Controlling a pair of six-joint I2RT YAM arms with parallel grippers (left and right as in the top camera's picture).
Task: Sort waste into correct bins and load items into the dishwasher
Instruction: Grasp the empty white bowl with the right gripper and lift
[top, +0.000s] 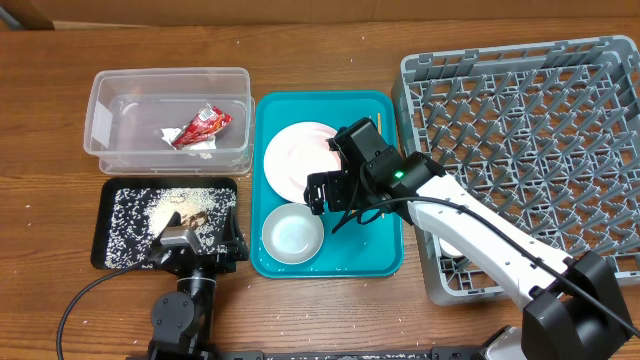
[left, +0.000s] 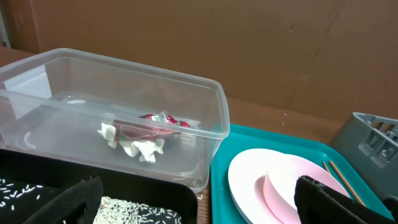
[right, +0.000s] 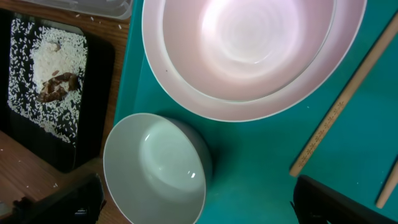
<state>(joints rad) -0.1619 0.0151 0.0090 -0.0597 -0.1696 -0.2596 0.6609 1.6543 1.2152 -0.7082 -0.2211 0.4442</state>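
Note:
The red snack wrapper (top: 203, 125) and white tissue (left: 138, 145) lie in the clear tub (top: 100, 120). Rice scraps (top: 165, 210) cover the black tray (top: 108, 190). The pink plate (top: 295, 152), white bowl (top: 292, 234) and chopsticks (right: 336, 112) sit in the teal tray (top: 385, 255). The grey rack (top: 530, 120) stands at the right. My right gripper (top: 335, 195) is open and empty, hovering over the bowl (right: 155, 168) and the plate's near edge (right: 249, 56). My left gripper (top: 200, 240) is open and empty at the black tray's near edge. The cup is not clearly visible.
The right arm reaches from the near right across the rack's near-left corner, hiding part of it. The tub (left: 205, 124), black tray (left: 143, 186) and teal tray (left: 217, 199) stand close together. Bare wooden table lies along the front and back.

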